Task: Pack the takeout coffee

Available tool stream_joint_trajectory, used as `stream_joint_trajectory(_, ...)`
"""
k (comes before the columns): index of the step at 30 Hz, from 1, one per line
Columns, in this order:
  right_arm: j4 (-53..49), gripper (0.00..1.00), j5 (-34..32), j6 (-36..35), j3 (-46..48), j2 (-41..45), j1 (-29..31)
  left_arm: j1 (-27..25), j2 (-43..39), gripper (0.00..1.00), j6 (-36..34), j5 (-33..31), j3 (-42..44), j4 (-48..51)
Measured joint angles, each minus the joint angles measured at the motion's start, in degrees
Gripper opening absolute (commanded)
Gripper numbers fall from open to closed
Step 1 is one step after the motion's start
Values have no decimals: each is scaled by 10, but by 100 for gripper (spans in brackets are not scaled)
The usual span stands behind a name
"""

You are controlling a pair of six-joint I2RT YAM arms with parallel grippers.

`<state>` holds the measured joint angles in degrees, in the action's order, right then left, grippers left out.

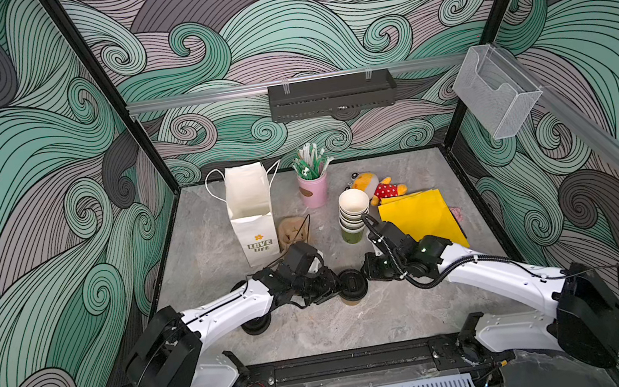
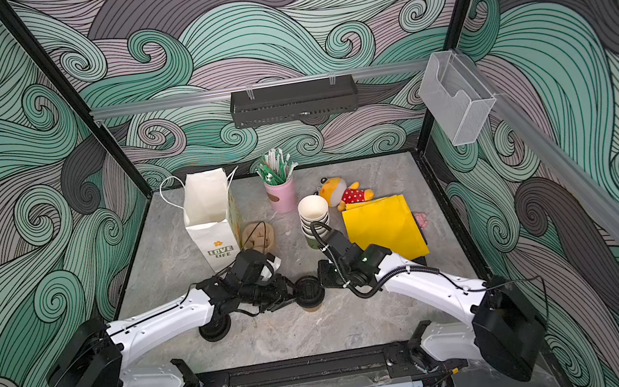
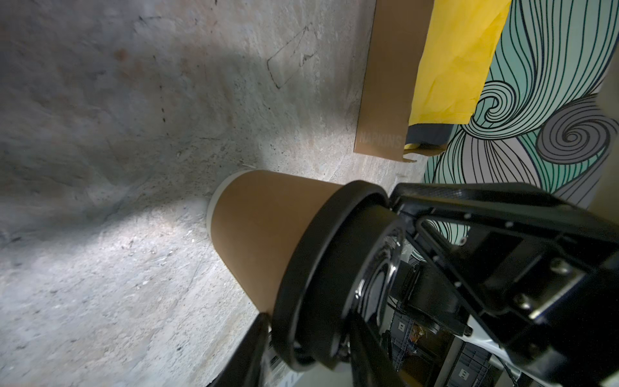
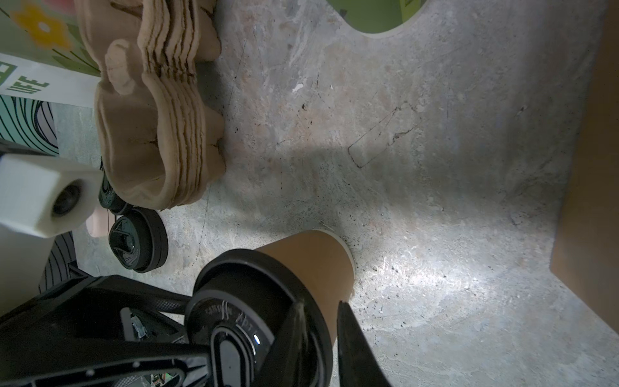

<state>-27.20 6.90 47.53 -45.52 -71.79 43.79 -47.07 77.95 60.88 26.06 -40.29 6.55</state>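
A brown paper cup point(image 1: 352, 300) point(image 2: 310, 307) with a round black lid point(image 1: 353, 284) point(image 2: 308, 290) stands upright on the grey table near the front middle. My left gripper point(image 1: 335, 288) point(image 2: 292, 292) comes at it from the left. In the left wrist view its fingers point(image 3: 256, 348) straddle the lid's rim point(image 3: 301, 268), shut on it. From the right, my right gripper point(image 1: 367, 274) point(image 2: 321, 281) has one finger point(image 4: 291, 335) on the lid point(image 4: 248, 301) and the other beside the cup wall point(image 4: 315, 261), pinching the rim.
A white paper bag point(image 1: 252, 212) stands open at back left, beside a stack of pulp cup carriers point(image 1: 294, 230) point(image 4: 160, 117). Loose black lids point(image 1: 256, 324) point(image 4: 139, 241) lie under the left arm. A stack of lidless cups point(image 1: 353, 213), a pink straw holder point(image 1: 314, 191), a yellow sheet point(image 1: 421, 219) and a plush toy point(image 1: 378, 188) lie behind and to the right.
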Motion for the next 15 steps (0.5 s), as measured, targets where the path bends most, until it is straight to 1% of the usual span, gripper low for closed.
stream_joint_trajectory(6,0,19,5,5,-5,-10,0,0,0,39,0,0,-1,2)
stream_joint_trajectory(15,3,18,11,12,-5,-15,-3,0,0,38,0,-1,-1,3)
